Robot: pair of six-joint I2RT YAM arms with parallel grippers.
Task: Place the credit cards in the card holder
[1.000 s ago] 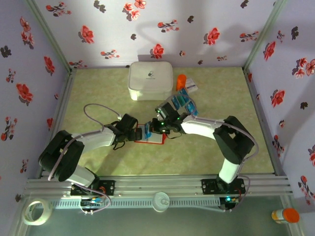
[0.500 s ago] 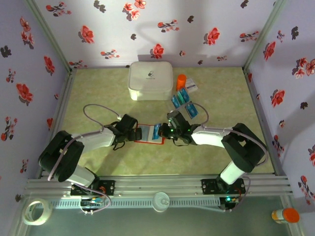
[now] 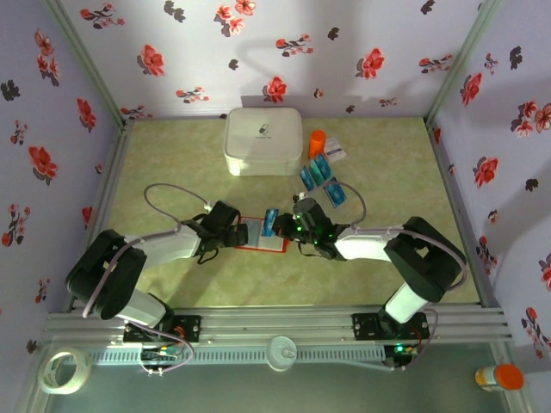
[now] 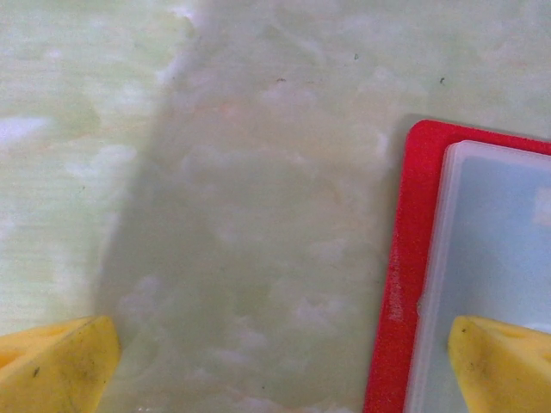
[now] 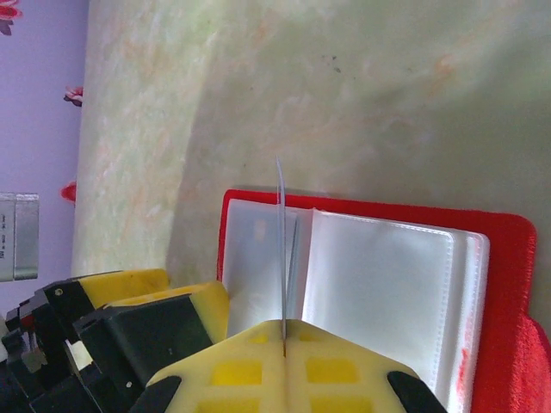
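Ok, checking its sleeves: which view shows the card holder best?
Right wrist: the card holder lies open, clear sleeves spread, a credit card edge-on over them. Left wrist shows its red corner and one sleeve; top external, a small red patch.

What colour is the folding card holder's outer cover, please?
The card holder is bright red, clearest in right wrist view.

Your left arm (image 3: 159, 245) and right arm (image 3: 379, 245) reach inward toward each other, elbows bent. Your left gripper (image 3: 244, 234) has its jaws spread wide, yellow fingertips (image 4: 56, 366) well apart. Your right gripper (image 3: 284, 228) faces it, jaws pressed tight on a card (image 5: 281, 249) that stands edge-on straight ahead of them.
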